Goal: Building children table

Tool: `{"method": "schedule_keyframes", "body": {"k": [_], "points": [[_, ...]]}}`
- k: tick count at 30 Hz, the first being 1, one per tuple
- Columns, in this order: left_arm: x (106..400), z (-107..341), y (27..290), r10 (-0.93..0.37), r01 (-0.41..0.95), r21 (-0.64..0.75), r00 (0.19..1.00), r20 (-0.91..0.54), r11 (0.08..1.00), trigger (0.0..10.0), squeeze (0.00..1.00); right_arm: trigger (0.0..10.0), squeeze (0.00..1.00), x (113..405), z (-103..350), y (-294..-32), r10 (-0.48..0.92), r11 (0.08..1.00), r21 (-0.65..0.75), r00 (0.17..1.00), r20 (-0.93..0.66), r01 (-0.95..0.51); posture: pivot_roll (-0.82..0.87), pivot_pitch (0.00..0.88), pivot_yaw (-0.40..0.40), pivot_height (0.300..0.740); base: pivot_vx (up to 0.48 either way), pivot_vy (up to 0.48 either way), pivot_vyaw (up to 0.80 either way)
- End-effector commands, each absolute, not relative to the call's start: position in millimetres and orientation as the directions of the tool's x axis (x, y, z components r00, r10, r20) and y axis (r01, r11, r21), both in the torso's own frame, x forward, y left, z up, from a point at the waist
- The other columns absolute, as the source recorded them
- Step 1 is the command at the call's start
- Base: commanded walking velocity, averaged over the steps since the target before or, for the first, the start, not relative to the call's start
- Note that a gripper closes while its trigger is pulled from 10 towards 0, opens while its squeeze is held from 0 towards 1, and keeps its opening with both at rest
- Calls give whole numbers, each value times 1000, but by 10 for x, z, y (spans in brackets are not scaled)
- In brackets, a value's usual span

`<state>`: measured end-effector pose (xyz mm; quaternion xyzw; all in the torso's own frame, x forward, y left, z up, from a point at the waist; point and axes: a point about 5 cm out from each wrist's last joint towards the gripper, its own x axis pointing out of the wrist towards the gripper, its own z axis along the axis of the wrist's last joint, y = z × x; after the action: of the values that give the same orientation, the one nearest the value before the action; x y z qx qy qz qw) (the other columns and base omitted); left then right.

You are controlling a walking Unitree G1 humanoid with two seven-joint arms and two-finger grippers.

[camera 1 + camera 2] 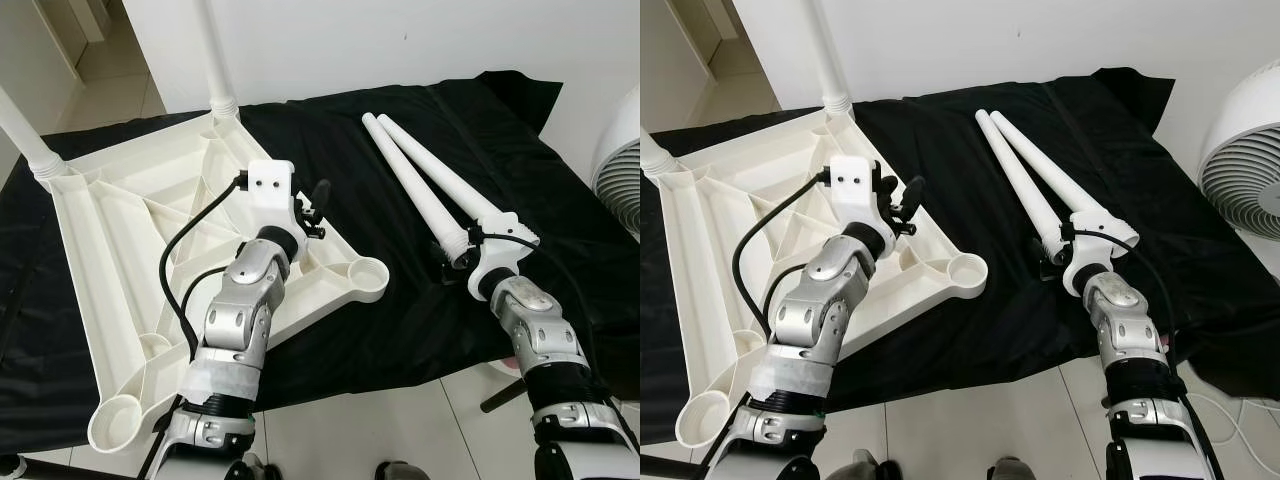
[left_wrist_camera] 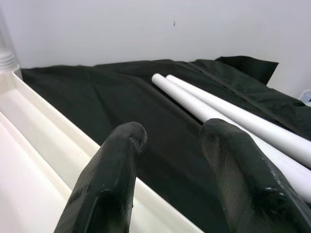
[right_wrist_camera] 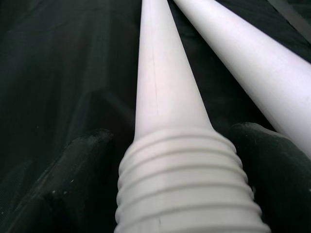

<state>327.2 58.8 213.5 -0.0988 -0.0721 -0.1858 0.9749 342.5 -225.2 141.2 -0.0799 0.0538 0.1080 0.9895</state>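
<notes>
A white children's table top lies upside down on a black cloth. Two white legs stand screwed into its far corners. The near sockets are empty. Two loose white legs lie side by side on the cloth to the right. My right gripper is shut on the threaded end of the left loose leg, one finger on each side. The other loose leg lies just beside it. My left gripper hangs open over the table top's right edge, holding nothing.
A white floor fan stands at the right, close to the cloth's edge. A white wall runs behind the cloth, and a doorway opens at the upper left. Tiled floor shows at the front by my feet.
</notes>
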Motion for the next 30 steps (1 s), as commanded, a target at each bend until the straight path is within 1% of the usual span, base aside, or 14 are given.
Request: {"method": "schedule_keyframes", "body": {"k": [1, 5, 6, 7, 10, 14, 21, 22, 23, 25, 26, 27, 29, 30], "points": [[3291, 2396, 377, -349, 402, -211, 904, 248, 891, 10000, 0, 10000, 0, 3440, 1376, -2223, 237, 952, -166, 961, -140, -259, -141, 78, 106, 740, 0, 0, 0], [3289, 2400, 377, -349, 403, -211, 903, 250, 891, 10000, 0, 10000, 0, 3445, 1362, -2223, 242, 951, -158, 959, -147, -265, -137, 75, 103, 740, 0, 0, 0], [3289, 2407, 374, -350, 404, -209, 902, 252, 891, 10000, 0, 4549, 0, 3449, 1347, -2223, 244, 952, -151, 958, -153, -267, -137, 75, 103, 740, 0, 0, 0], [3282, 2414, 373, -350, 404, -209, 902, 255, 890, 10000, 0, 0, 0, 3448, 1304, -2215, 248, 956, -117, 953, -174, -270, -124, 67, 96, 740, 0, 0, 0], [3276, 2419, 374, -348, 403, -207, 902, 256, 892, 10000, 0, 0, 0, 3444, 1244, -2190, 253, 959, -79, 947, -200, -273, -123, 67, 92, 740, 0, 0, 0], [3276, 2419, 378, -346, 401, -206, 903, 256, 893, 10000, 0, 0, 0, 3442, 1219, -2166, 263, 957, -72, 942, -208, -283, -121, 67, 90, 740, 0, 0, 0], [3281, 2422, 389, -340, 395, -207, 905, 256, 895, 10000, 0, 0, 0, 3450, 1201, -2071, 304, 940, -101, 934, -189, -326, -117, 64, 87, 740, 0, 0, 0], [3283, 2426, 391, -338, 393, -208, 906, 257, 896, 10000, 0, 10000, 0, 3453, 1232, -2057, 308, 933, -141, 938, -163, -331, -112, 69, 83, 740, 0, 0, 0], [3283, 2426, 391, -338, 393, -208, 906, 257, 896, 10000, 0, 10000, 0, 3453, 1232, -2057, 308, 933, -141, 938, -163, -331, -112, 69, 83, 740, 0, 0, 0], [3294, 2436, 400, -333, 389, -219, 908, 254, 895, 10000, 0, 10000, 0, 3460, 1334, -2026, 304, 935, -171, 950, -69, -312, -107, 78, 82, 740, 0, 0, 0], [3294, 2436, 400, -333, 389, -219, 908, 254, 895, 10000, 0, 10000, 0, 3460, 1334, -2026, 304, 935, -171, 950, -69, -312, -107, 78, 82, 740, 0, 0, 0], [3312, 2462, 399, -343, 401, -222, 903, 258, 889, 10000, 0, 10000, 0, 3463, 1449, -2014, 277, 949, -165, 960, 26, -270, -106, 87, 81, 740, 0, 0, 0], [3318, 2471, 396, -348, 406, -221, 901, 259, 887, 10000, 0, 10000, 0, 3463, 1476, -2015, 269, 953, -160, 962, 46, -258, -106, 87, 81, 740, 0, 0, 0], [3335, 2521, 378, -384, 446, -229, 883, 269, 865, 10000, 0, 10000, 0, 3449, 1543, -2006, 261, 957, -156, 960, 98, -244, -106, 92, 78, 740, 0, 0, 0]]}}
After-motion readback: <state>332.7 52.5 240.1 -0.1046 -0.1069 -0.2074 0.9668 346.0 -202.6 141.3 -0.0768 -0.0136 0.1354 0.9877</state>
